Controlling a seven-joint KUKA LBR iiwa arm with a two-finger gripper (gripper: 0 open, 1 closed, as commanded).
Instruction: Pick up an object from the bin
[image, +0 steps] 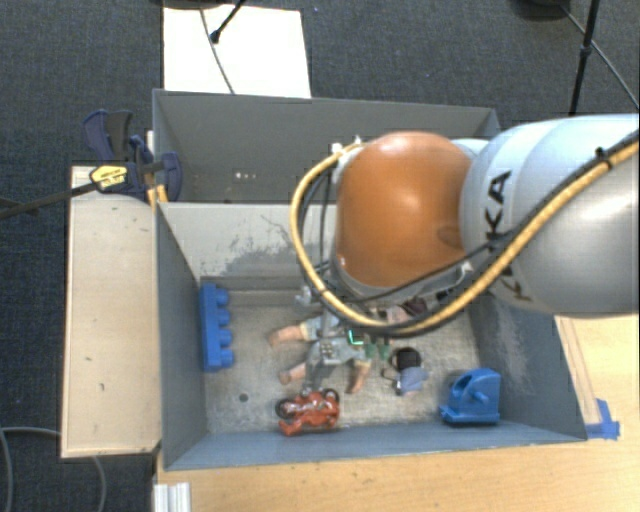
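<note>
- Red toy (308, 411): a small red-and-orange item. It lies on the floor of the bin (250, 180), close to the front wall and about midway along it.
- Gripper (324, 368): positioned just behind the red toy and directly above it. No item is visible in its grasp. Whether it is apart or closed cannot be told.
- Tan pieces (290, 335): loose, behind the red toy, to the left of the gripper.
- Brown piece (356, 375): just right of and behind the red toy, beside the gripper.
- Black knob (405, 358) and small blue piece (412, 379): close together, further right of the red toy.
- Blue holder (472, 396): well to the right of the red toy, near the front wall.
- Blue block (214, 326): well to the left of the red toy and behind it, against the left wall.
- Orange cover (400, 210): on the wrist, above and behind the red toy, with yellow cable (300, 215) looped round it.
</note>
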